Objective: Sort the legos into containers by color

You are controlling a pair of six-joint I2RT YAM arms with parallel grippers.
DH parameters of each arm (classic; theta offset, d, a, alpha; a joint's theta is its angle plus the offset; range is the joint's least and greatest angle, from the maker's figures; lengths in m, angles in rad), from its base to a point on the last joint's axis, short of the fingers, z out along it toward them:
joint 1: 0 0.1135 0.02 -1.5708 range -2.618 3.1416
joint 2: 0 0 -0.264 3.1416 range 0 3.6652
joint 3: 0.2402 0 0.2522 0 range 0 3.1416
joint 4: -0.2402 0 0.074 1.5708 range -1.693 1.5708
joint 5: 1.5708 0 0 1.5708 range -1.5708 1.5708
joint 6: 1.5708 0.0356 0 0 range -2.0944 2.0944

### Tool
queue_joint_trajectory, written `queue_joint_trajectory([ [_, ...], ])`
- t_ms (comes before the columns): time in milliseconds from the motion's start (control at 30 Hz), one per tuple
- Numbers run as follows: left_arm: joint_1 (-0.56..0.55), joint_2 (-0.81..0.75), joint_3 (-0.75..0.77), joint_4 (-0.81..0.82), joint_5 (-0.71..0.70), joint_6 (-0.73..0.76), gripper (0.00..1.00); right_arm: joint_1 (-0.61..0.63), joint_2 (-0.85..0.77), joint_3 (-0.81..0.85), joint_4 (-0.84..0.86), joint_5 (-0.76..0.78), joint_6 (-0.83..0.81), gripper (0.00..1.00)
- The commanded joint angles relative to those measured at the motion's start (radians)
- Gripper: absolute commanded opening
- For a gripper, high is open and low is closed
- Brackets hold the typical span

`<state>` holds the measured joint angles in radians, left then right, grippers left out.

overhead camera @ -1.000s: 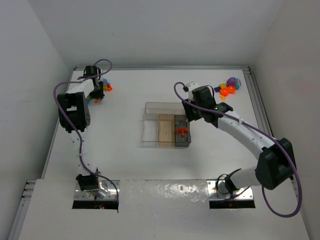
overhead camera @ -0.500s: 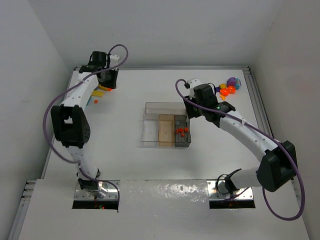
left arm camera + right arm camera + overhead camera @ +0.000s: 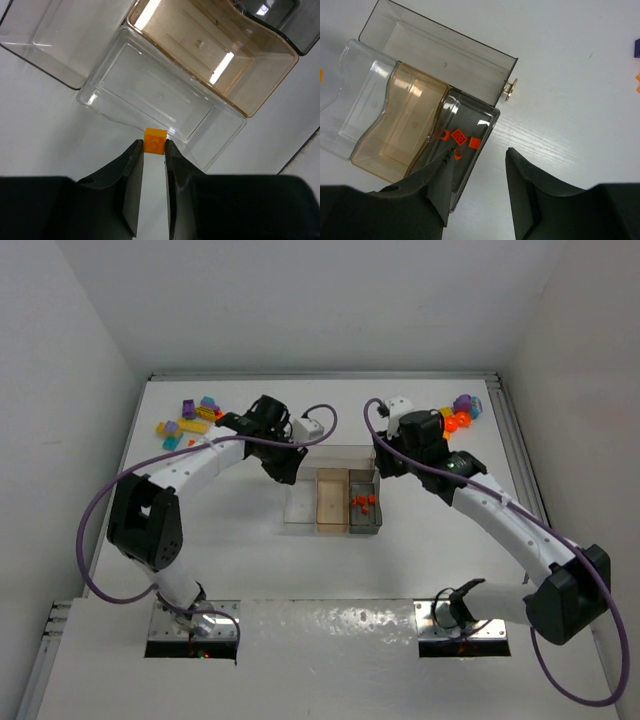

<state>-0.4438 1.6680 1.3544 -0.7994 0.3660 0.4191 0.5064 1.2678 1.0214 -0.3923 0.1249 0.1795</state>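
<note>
Left claw clamped on one yellow-orange brick, at the rim of the clear compartment — one of three narrow ones, plus one wide. Right claw stands apart beside the grey compartment, which holds about four orange-red bricks. Two loose piles sit on the tabletop — the upper-left heap and the upper-right heap.

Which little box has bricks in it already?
The grey box, on the right end from above: orange-red bricks lie in it. The tan box and the clear box hold nothing.
</note>
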Motion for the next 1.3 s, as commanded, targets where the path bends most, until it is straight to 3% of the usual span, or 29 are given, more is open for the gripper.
queue_joint_trajectory([
  [0,-0.030,0.024,-0.004,0.077,0.019,0.014,0.00,-0.002,-0.047,-0.032,0.032,-0.008,0.026,0.45],
  [133,-0.047,0.081,-0.011,0.109,0.051,0.004,0.11,0.000,-0.068,-0.046,0.027,0.007,0.031,0.45],
  [200,-0.050,0.098,-0.014,0.111,0.042,0.017,0.25,-0.002,-0.082,-0.049,0.020,0.013,0.031,0.45],
  [233,-0.052,0.101,-0.015,0.111,0.044,0.036,0.39,0.000,-0.085,-0.053,0.018,0.018,0.031,0.45],
  [367,-0.058,0.088,-0.017,0.120,0.025,0.066,0.55,0.000,-0.099,-0.064,0.012,0.027,0.031,0.45],
  [567,-0.056,0.084,0.049,0.102,0.011,0.064,0.59,0.000,-0.099,-0.063,0.007,0.027,0.028,0.45],
  [633,-0.047,0.078,0.110,0.086,-0.022,0.014,0.53,-0.002,-0.099,-0.060,0.004,0.027,0.026,0.45],
  [733,0.097,0.036,0.158,0.136,-0.032,-0.136,0.35,0.000,-0.099,-0.050,0.003,0.027,0.025,0.45],
  [767,0.232,0.033,0.167,0.167,-0.026,-0.176,0.33,0.000,-0.099,-0.049,0.004,0.025,0.025,0.45],
  [867,0.425,0.096,0.259,0.100,-0.145,-0.212,0.42,0.000,-0.091,-0.050,0.013,0.013,0.026,0.45],
  [900,0.442,0.119,0.288,0.085,-0.239,-0.201,0.51,0.000,-0.088,-0.052,0.016,0.007,0.028,0.45],
  [1000,0.514,0.177,0.278,0.071,-0.343,-0.183,0.65,-0.002,-0.073,-0.058,0.038,0.002,0.034,0.45],
  [1100,0.543,0.222,0.259,0.126,-0.400,-0.195,0.67,0.000,-0.048,-0.058,0.049,-0.001,0.031,0.45],
  [1267,0.611,0.384,0.359,0.114,-0.411,-0.229,0.64,0.000,-0.002,-0.035,0.035,-0.008,0.017,0.45],
])
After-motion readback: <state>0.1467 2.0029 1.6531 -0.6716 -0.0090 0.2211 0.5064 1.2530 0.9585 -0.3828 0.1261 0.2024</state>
